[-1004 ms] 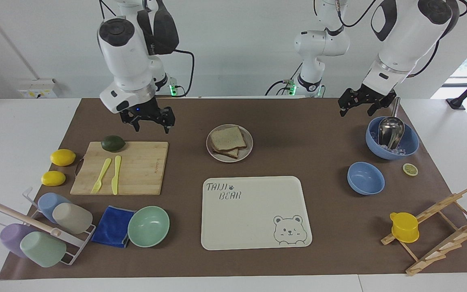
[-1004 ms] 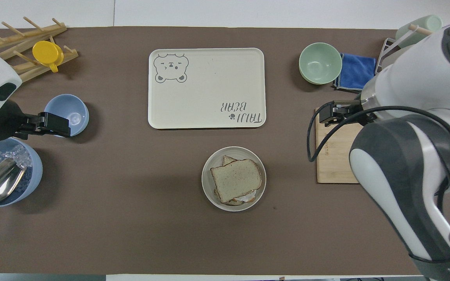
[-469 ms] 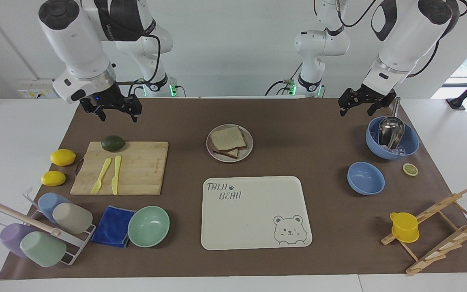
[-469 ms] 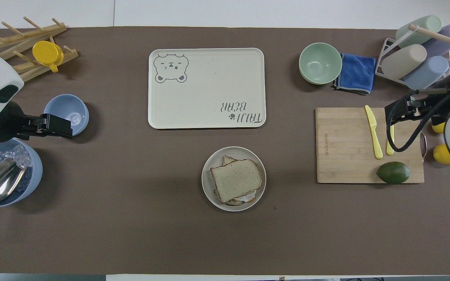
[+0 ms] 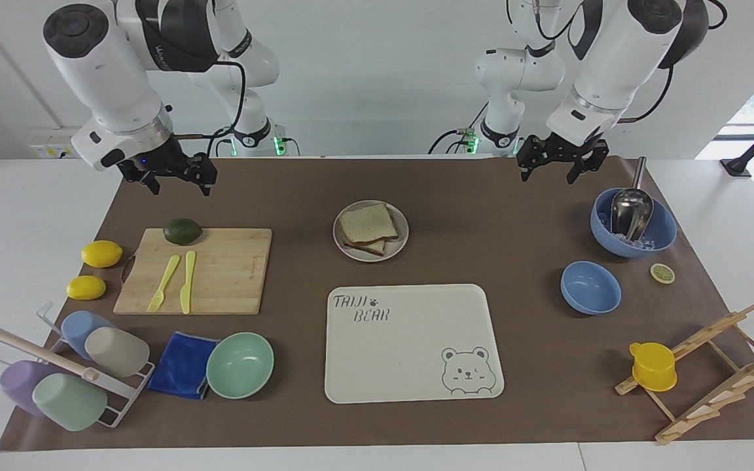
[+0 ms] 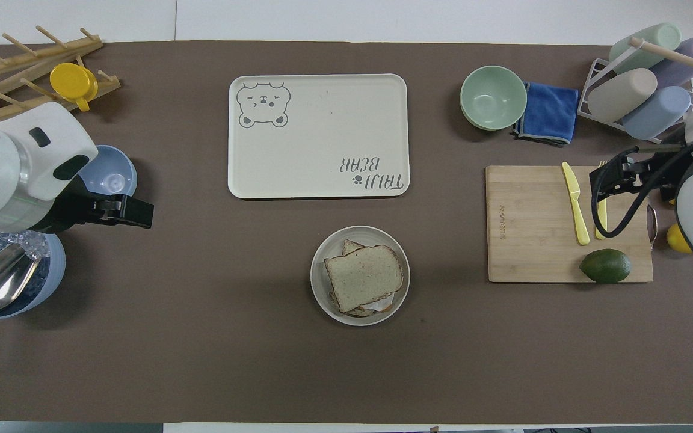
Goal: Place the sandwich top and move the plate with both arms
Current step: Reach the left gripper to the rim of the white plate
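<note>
The plain square slice of pale bread with a brown crust, the sandwich top (image 5: 368,222), lies on a lower slice on the small round cream-beige plate (image 5: 398,246), which sits on the brown table mat (image 5: 514,229) in the middle of the table, nearer to the robots than the large rectangular cream tray with a bear drawing (image 5: 410,340). In the overhead view the top slice (image 6: 363,277) covers most of the stack, with a bit of white showing at its edge, inside the plate's rim (image 6: 320,294).

Both of the 2 arms are up in the air, well apart from the plate. The left gripper (image 5: 561,162) hangs over bare mat toward the left arm's end, near the large blue bowl holding ice and a metal scoop (image 5: 632,226); its fingers look spread apart and hold nothing. From overhead the left gripper (image 6: 133,211) sits beside the small empty blue bowl (image 6: 109,174).

The right gripper (image 5: 169,175) hangs over the mat's edge toward the right arm's end, above the wooden cutting board (image 5: 220,268) area, near the dark green avocado (image 5: 182,231). Its fingers also stand apart, empty. On the board lie a yellow plastic fork (image 5: 163,282) and yellow plastic knife (image 5: 187,281).
</note>
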You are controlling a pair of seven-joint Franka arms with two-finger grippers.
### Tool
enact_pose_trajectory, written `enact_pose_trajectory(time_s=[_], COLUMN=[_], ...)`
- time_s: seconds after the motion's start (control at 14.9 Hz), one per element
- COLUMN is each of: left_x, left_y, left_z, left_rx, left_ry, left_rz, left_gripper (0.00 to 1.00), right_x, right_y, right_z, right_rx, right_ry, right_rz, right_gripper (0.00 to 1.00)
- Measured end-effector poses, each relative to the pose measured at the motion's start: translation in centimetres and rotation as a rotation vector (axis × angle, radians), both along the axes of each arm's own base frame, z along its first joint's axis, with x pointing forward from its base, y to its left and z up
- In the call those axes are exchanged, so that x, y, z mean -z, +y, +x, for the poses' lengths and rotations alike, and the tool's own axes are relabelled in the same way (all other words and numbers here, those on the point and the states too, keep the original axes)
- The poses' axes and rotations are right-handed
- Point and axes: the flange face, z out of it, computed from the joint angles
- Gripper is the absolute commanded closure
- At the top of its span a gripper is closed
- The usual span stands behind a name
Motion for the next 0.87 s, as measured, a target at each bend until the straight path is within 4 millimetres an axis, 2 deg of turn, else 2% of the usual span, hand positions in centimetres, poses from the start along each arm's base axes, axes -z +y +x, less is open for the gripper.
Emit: enact_pose_trajectory(time_s=[0.2,0.54,0.67,0.87], left_x=[3.3,9.1,12.2,17.5], left_y=[-3.2,-7.9,-10.1,-14.6], left_z=[-2.3,-4.6,-5.2,-6.3], left_rx=[0.019,-0.006,-0.015,-0.039], left_ry=[0.030,0.018,0.009,-0.005], left_rz=[-0.033,-0.044,-0.046,-0.049], left_gripper=[0.00,0.00,0.00,0.00], right_x=[0.1,-0.6,-0.6,-0.5], right_y=[-0.9,-1.0,-1.0,-1.4], right_z=[-0.3,-1.5,-1.9,-2.0], right_rx=[0.016,0.018,0.018,0.025], right_ry=[0.008,0.025,0.027,0.024], right_rz=[-0.001,-0.001,0.000,0.000], right_gripper=[0.00,0.00,0.00,0.00])
